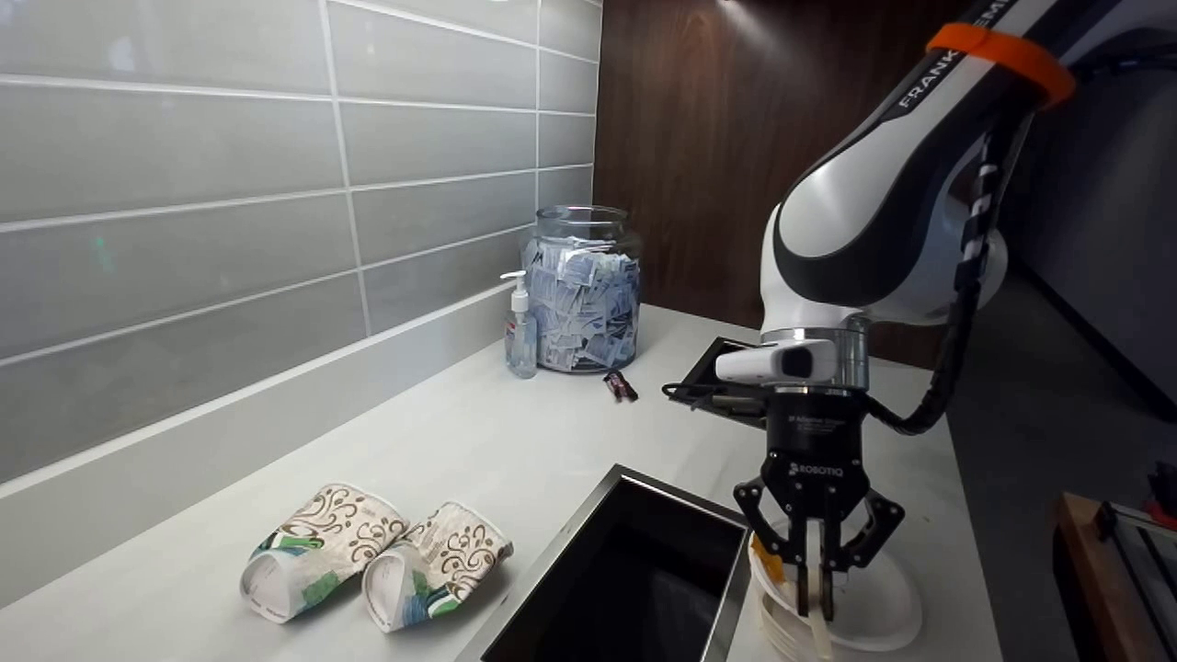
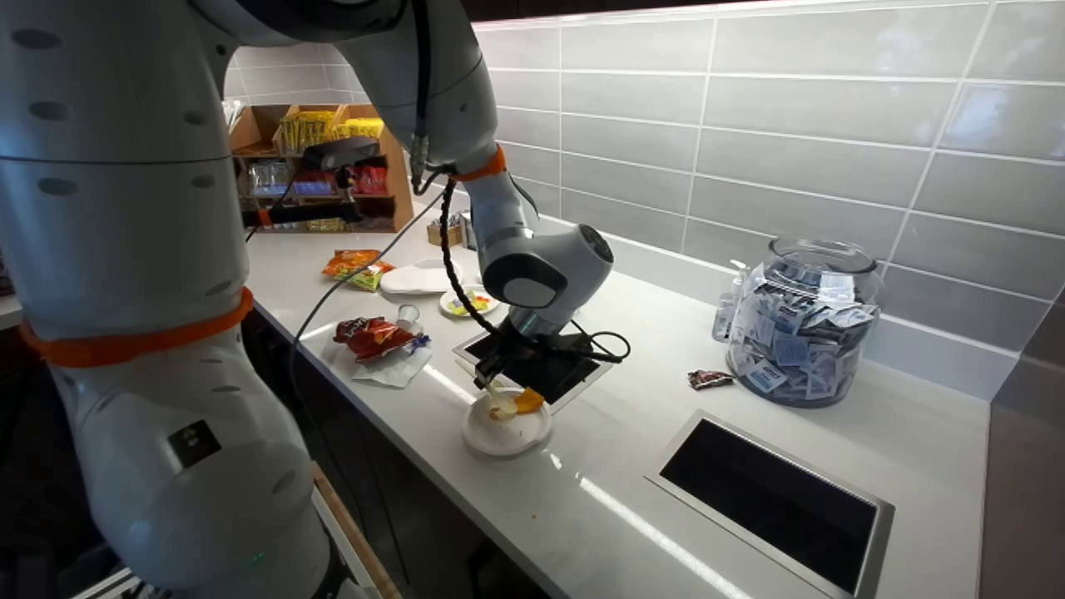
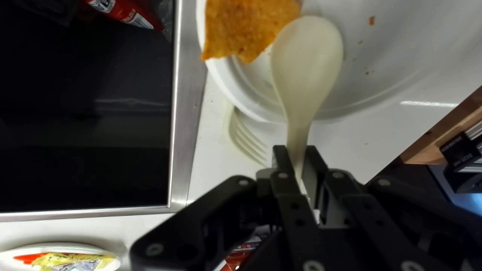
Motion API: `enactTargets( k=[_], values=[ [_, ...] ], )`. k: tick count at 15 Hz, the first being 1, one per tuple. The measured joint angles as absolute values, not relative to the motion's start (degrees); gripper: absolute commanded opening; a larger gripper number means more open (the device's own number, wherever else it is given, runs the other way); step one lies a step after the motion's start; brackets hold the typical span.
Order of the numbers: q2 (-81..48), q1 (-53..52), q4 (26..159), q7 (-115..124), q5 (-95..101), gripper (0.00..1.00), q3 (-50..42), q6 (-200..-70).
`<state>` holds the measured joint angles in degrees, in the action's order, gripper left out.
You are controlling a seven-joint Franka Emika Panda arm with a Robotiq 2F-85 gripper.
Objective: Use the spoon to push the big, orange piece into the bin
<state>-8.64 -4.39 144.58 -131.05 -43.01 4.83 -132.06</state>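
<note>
The orange piece (image 3: 244,26) overlaps the left rim of the plate (image 3: 406,45), beside the bin (image 3: 186,113), in the wrist view; your arm (image 1: 851,216), lettered "FRANK", points its "ROBOTIQ" gripper (image 1: 816,596) down, pinched on the spoon (image 3: 307,56).

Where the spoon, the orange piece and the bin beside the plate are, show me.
Spoon (image 3: 303,84): wrist view, where the bowl narrows.
Orange piece (image 3: 244,27): wrist view, middle of its visible face.
Bin (image 3: 187,113): wrist view, on its metal rim.
</note>
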Motion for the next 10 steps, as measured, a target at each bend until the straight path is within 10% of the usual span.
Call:
enactTargets(
  k=[10],
  values=[
    [-8.7, -4.2, 144.0, -129.5, -38.2, 0.03, 5.1, -131.8]
  ],
)
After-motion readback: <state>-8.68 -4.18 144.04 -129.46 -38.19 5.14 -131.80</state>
